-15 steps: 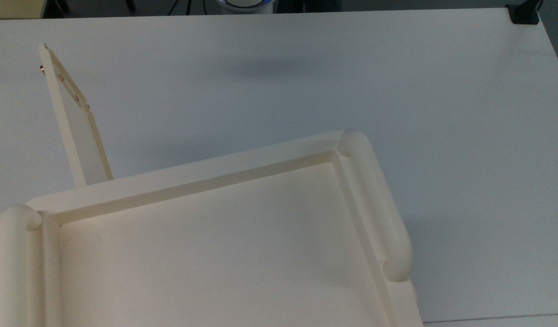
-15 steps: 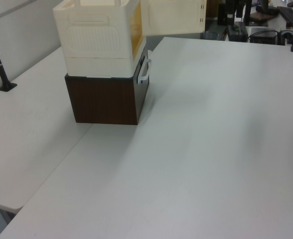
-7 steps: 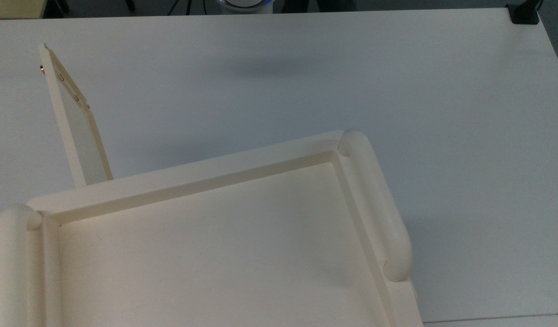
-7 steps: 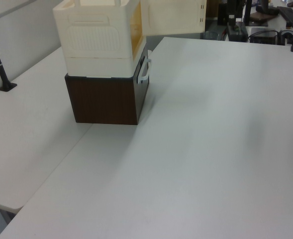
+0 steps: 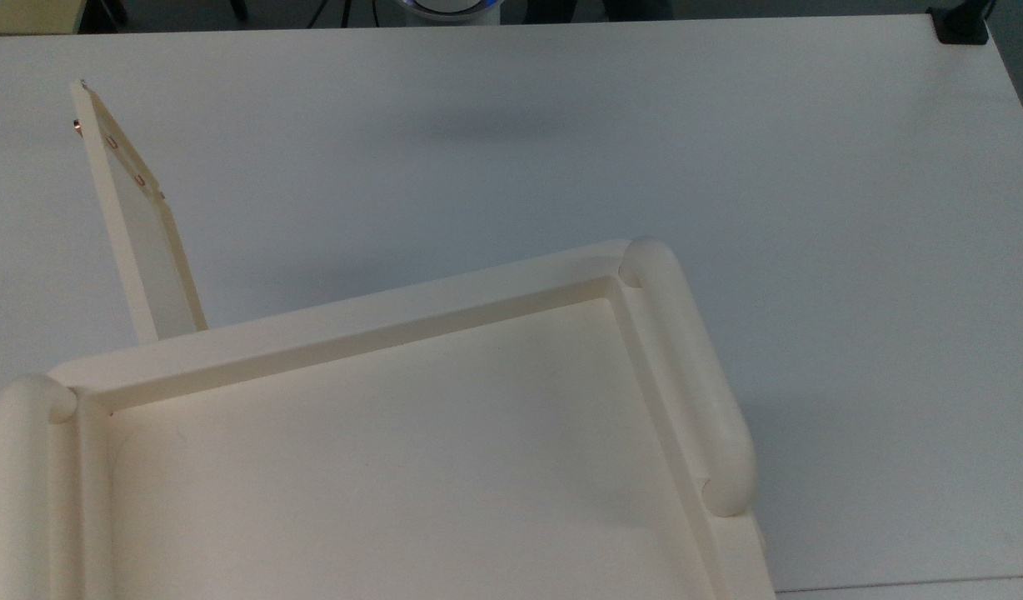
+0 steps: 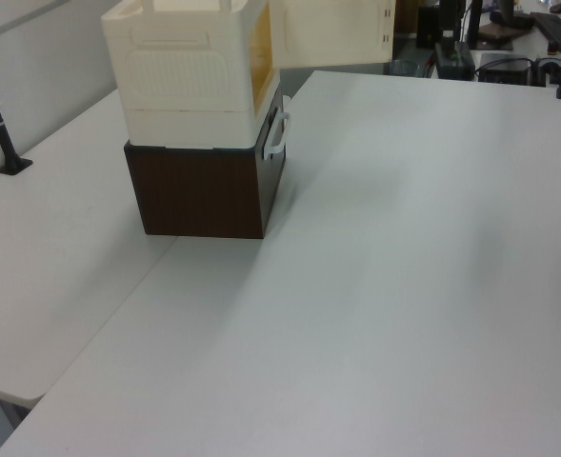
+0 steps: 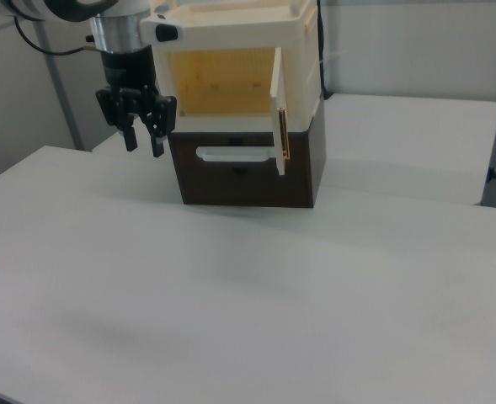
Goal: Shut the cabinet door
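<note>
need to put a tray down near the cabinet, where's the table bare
The white table is bare in front of the cabinet and the dark box under it. It is tight at the cabinet's face: the open cabinet door sticks out there, and the gripper hangs at the right view's left of it.

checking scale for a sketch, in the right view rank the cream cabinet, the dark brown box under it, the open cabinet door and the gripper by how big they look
1. cream cabinet
2. dark brown box, somewhat less area
3. and 4. cabinet door and gripper: too close to rank; the door shows nearly edge-on as a thin strip, and the gripper may be nearer the camera.
</note>
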Controlling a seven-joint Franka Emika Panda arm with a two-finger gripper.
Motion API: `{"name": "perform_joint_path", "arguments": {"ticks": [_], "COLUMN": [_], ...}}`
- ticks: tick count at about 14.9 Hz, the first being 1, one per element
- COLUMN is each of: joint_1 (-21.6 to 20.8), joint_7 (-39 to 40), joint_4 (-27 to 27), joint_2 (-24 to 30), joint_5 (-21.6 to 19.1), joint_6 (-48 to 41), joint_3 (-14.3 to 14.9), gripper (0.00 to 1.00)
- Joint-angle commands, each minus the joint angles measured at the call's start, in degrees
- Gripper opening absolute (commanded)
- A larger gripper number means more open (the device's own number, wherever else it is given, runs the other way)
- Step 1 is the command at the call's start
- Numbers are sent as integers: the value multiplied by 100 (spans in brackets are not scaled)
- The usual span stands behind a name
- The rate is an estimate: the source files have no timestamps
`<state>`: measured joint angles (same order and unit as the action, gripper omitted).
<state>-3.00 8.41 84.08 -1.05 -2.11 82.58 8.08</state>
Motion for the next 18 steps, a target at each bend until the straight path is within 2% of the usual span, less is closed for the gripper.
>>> {"name": "perform_joint_path", "arguments": {"ticks": [1,4,7,13,16,18], "joint_1": [63,80,186,308,370,388], "joint_7": [345,284,-31,-1419,-2253,-2738], "joint_4": [-67,-76,-67,-23,-23,-23], "joint_2": [43,-97,-159,-440,-765,-897], "joint_5": [-211,-229,-246,-378,-317,-255], "joint_6": [818,1496,2567,4765,5548,5821], "joint_3": [45,53,149,475,510,703], "gripper": [13,11,11,11,11,11]}}
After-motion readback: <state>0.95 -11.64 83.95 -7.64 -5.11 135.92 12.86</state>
